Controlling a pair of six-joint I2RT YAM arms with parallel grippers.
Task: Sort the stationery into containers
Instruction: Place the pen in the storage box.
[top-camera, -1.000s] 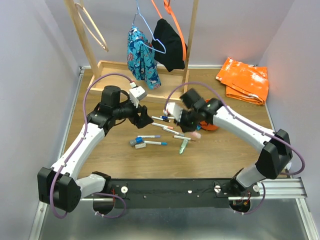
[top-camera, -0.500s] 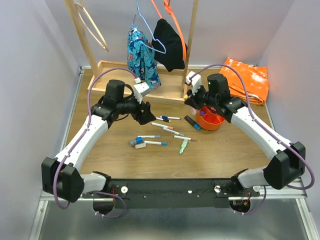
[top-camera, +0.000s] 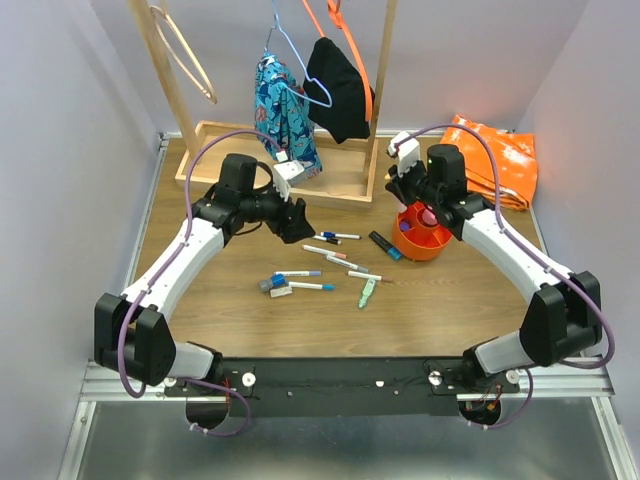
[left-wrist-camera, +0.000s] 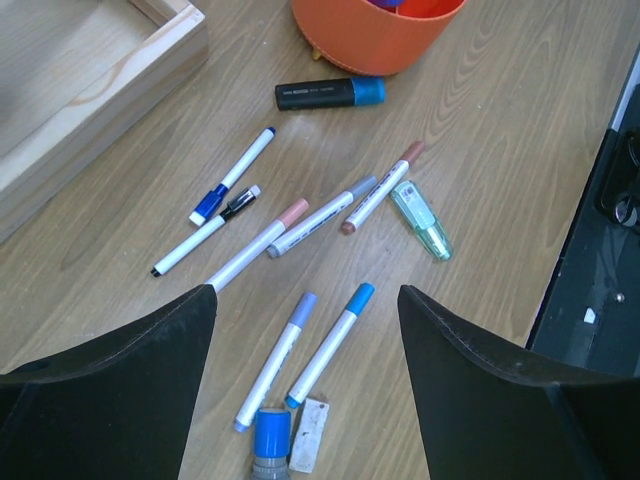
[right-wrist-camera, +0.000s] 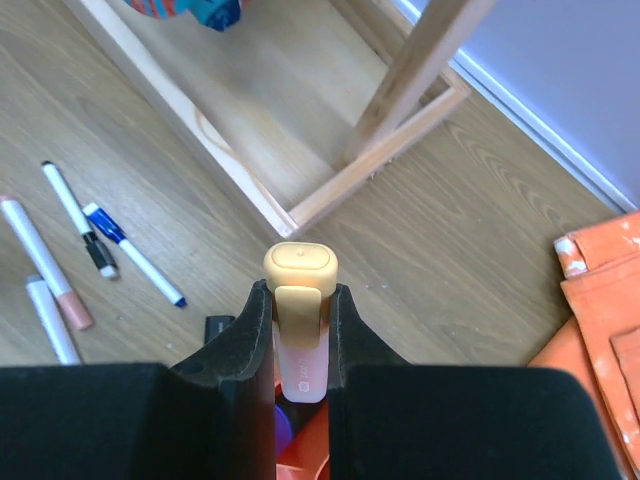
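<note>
Seen from above, the right gripper (top-camera: 425, 210) hangs directly over the orange cup (top-camera: 420, 242), its jaws drawn narrow; what they pinch is too small to make out here. The left gripper (top-camera: 293, 222) hovers over the table (top-camera: 430, 310) with jaws spread wide and empty. It is just left of the loose pens (top-camera: 335, 237), which lie between it and the cup with a black highlighter (top-camera: 385, 245) and a mint-green piece (top-camera: 367, 291).

At the left wrist, the left gripper (left-wrist-camera: 305, 295) stands wide, touching nothing. The pens (left-wrist-camera: 320, 215) fan across the wood beyond its fingers (left-wrist-camera: 120, 380), the mint-green piece (left-wrist-camera: 420, 222) to their right. The black highlighter (left-wrist-camera: 330, 93) lies just before the orange cup (left-wrist-camera: 375, 30) at the top edge.

At the right wrist, the right gripper (right-wrist-camera: 300, 300) is clamped on a yellow-capped highlighter (right-wrist-camera: 300, 265), the cap jutting past the fingertips. The orange cup (right-wrist-camera: 308, 455) shows directly below, between the fingers. A wooden frame (right-wrist-camera: 340, 190) lies ahead and an orange bag (right-wrist-camera: 600, 300) at right.
</note>
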